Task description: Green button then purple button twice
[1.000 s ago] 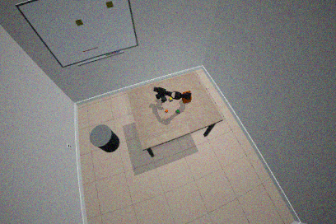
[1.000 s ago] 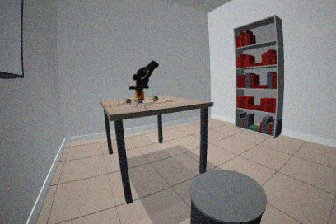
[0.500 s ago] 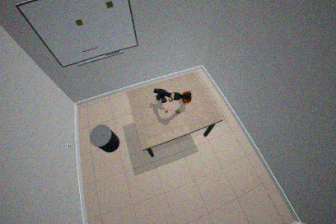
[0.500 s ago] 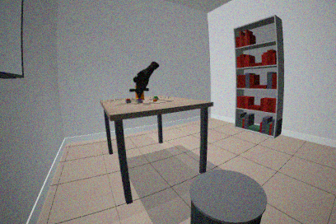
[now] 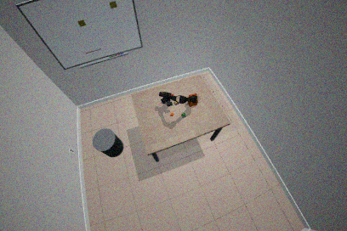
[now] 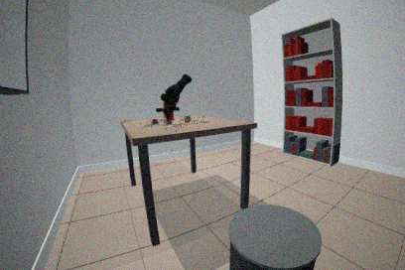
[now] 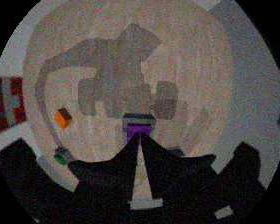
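From where I stand, it all comes down to how the purple button (image 7: 139, 129) sits against the pincer (image 5: 169, 104) (image 6: 169, 119) (image 7: 140, 134). In the wrist view the button is near the middle of the frame, a little below centre, and the two dark fingertips meet right over its lower part. The line of the fingers runs up the frame straight at it, so sideways they look well matched. More of its grey housing (image 7: 139, 120) shows above the tips than below, so I'd guess the touch might land toward the near edge. Whether the tips are already on the cap or just over it, I can't tell.

The pincer is narrow, its tips together with nothing between them, which suits a push. There is just the one arm, so no choice there.

The green button (image 5: 184, 115) (image 6: 188, 116) (image 7: 60, 159) is at the lower left of the wrist frame, with the orange block (image 5: 172, 115) (image 6: 187, 120) (image 7: 63, 118) above it on the tabletop (image 5: 191, 128) (image 6: 223, 126) (image 7: 191, 75), both well aside. I judge this a purple press; a straight downward push should do it.
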Robot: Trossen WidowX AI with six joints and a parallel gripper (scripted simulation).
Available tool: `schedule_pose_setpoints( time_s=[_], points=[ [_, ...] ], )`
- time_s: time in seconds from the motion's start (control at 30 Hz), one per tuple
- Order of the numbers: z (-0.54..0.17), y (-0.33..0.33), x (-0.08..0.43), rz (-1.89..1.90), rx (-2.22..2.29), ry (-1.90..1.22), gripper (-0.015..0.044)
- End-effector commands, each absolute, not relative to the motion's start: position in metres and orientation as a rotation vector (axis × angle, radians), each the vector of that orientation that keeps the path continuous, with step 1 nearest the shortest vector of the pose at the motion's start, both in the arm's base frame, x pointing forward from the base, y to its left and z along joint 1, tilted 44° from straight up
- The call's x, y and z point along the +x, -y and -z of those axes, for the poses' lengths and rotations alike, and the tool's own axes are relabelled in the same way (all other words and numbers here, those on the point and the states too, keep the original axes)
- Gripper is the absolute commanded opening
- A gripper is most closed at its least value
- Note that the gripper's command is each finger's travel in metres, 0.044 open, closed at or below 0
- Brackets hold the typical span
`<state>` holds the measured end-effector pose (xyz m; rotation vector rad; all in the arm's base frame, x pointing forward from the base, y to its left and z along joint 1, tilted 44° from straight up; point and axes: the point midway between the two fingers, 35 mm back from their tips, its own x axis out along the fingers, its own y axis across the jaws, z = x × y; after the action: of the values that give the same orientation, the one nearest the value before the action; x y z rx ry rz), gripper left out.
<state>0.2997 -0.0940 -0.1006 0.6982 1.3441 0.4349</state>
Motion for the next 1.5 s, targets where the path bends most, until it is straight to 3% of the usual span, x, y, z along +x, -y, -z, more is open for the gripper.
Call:
schedule_pose_setpoints(
  time_s=[0.0, 0.43, 1.47],
  points=[
    [0.101, 0.092, 0.298, -0.437, 0.708, -1.349, 0.002],
    [0.077, 0.114, 0.292, -0.436, 0.707, -1.349, 0.002],
    [0.101, 0.092, 0.298, -0.437, 0.708, -1.349, 0.002]
  ],
)
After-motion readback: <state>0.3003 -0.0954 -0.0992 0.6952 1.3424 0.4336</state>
